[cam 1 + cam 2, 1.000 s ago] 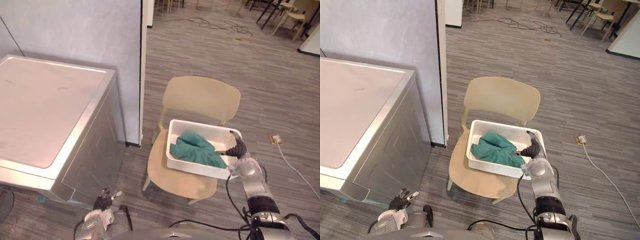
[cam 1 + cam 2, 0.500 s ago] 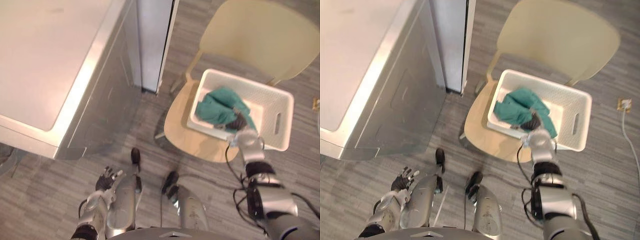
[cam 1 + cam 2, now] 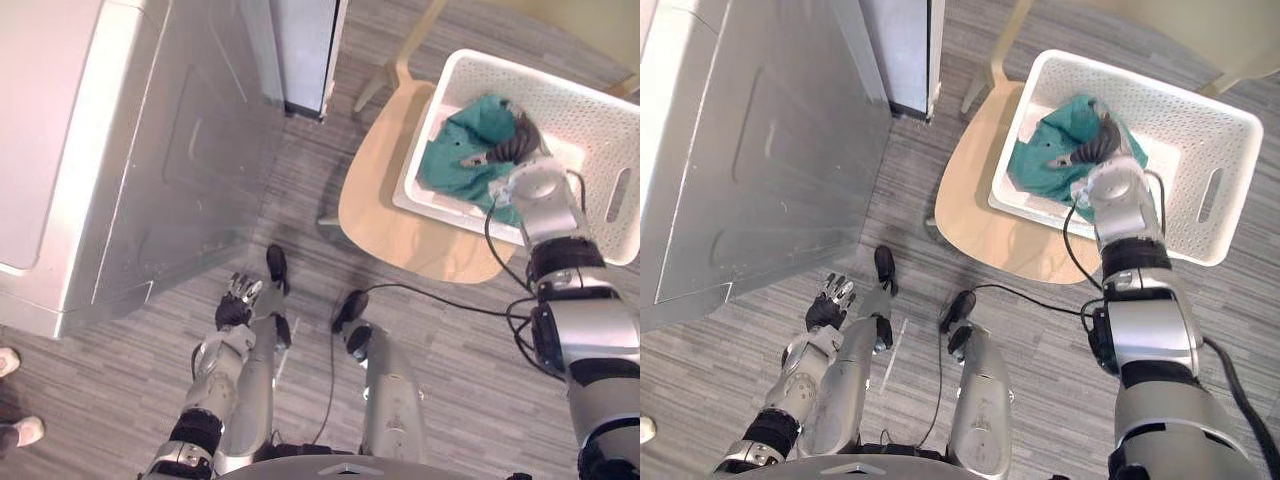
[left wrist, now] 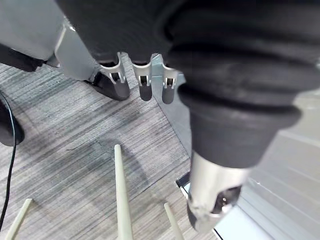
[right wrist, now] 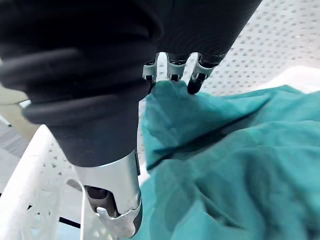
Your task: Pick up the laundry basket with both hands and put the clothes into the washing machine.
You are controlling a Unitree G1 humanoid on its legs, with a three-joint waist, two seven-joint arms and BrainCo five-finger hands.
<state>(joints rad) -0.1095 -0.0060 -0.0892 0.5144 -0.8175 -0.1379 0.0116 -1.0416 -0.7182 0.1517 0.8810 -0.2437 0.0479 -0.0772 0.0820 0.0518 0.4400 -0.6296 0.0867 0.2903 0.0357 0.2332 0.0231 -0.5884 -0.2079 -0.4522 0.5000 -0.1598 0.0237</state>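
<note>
A white perforated laundry basket (image 3: 590, 120) sits on the seat of a beige chair (image 3: 400, 215). A teal garment (image 3: 455, 160) lies bunched in the basket's left half. My right hand (image 3: 515, 145) reaches inside the basket and lies on top of the garment. In the right wrist view its straight fingers (image 5: 170, 67) touch a fold of the teal cloth (image 5: 240, 150), while the thumb stays apart. My left hand (image 3: 235, 305) hangs low over the floor, well left of the chair, open and holding nothing. The washing machine (image 3: 120, 150) stands at the left, seen from above.
A grey-blue partition panel (image 3: 305, 50) stands between the machine and the chair. A person's shoes (image 3: 15, 395) show at the lower left edge. The chair's thin legs (image 4: 122, 200) and striped grey floor lie near my left hand.
The camera has tipped down steeply and closer. My right hand moved from the basket's near right rim onto the teal garment inside. The left hand hangs lower beside the leg, still open.
</note>
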